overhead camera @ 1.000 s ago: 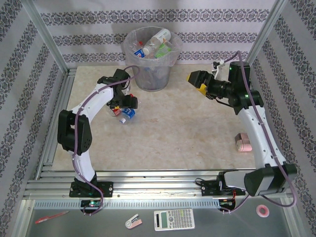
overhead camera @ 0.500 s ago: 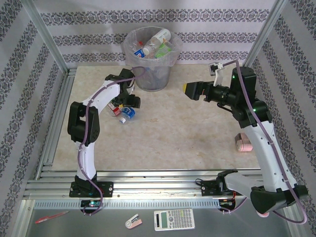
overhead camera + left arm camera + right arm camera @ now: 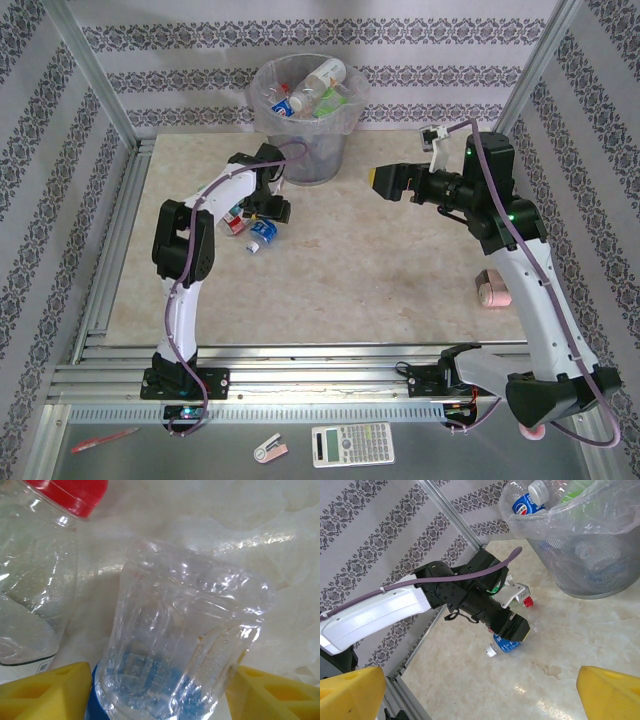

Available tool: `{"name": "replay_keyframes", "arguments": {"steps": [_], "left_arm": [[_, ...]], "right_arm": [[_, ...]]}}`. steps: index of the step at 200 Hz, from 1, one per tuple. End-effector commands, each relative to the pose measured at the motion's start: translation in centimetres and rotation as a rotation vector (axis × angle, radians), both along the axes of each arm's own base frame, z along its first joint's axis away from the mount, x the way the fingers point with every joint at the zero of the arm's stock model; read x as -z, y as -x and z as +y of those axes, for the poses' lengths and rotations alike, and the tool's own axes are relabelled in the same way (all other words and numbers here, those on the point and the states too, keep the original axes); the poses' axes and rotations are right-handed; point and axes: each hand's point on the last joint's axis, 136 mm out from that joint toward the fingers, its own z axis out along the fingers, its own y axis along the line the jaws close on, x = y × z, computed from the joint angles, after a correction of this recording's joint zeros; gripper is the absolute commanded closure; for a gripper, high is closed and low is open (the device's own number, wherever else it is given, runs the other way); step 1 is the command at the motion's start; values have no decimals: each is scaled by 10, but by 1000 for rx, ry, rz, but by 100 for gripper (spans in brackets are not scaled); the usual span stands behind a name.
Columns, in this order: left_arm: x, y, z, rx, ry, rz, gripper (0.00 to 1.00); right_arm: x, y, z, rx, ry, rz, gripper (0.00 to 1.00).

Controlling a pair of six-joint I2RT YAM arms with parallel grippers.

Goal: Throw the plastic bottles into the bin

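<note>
The left fingers point(image 3: 45, 692) stand on either side of a clear blue-labelled bottle point(image 3: 185, 645) lying on the desk point(image 3: 380, 280) near the foot of the bin point(image 3: 320, 165). Their pads are close against its sides, but whether they pinch it cannot be told, and a red-capped bottle point(image 3: 35, 580) lies just beside it. The right fingers point(image 3: 350, 692) are spread wide and empty, raised over the desk to the right of the bin, which holds several bottles point(image 3: 310, 90). Assessment: the step in hand is gripping the blue-labelled bottle, and the next move calls for a firm pinch, a lift clear of the neighbour and a carry over the rim before release.
</note>
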Motion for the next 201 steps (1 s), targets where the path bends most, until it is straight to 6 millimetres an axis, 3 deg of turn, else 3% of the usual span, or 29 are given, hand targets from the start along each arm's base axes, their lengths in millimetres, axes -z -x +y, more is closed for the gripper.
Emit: {"name": "replay_keyframes", "arguments": {"steps": [1,71,105,138,174,201], "left_arm": [[12,8,-3,39,-41,47,30],[28,21,-13,38,-21,80,36],[21,27,-20,19,36,83,49],[-8,28,-25,-41,129,21,52],[-70,23,-29,-148,301,-97,52],[-117,12,-14,-255,424,-186,53]], "right_arm": [[-13,1,5,-26,-2,-47,2],[-12,-7,7,-31,-1,-48,2],[-11,-11,8,-32,-1,-44,2],[-11,-13,7,-23,3,-50,2],[-11,-15,7,-22,3,-50,2],[-9,-18,11,-33,10,-43,2]]}}
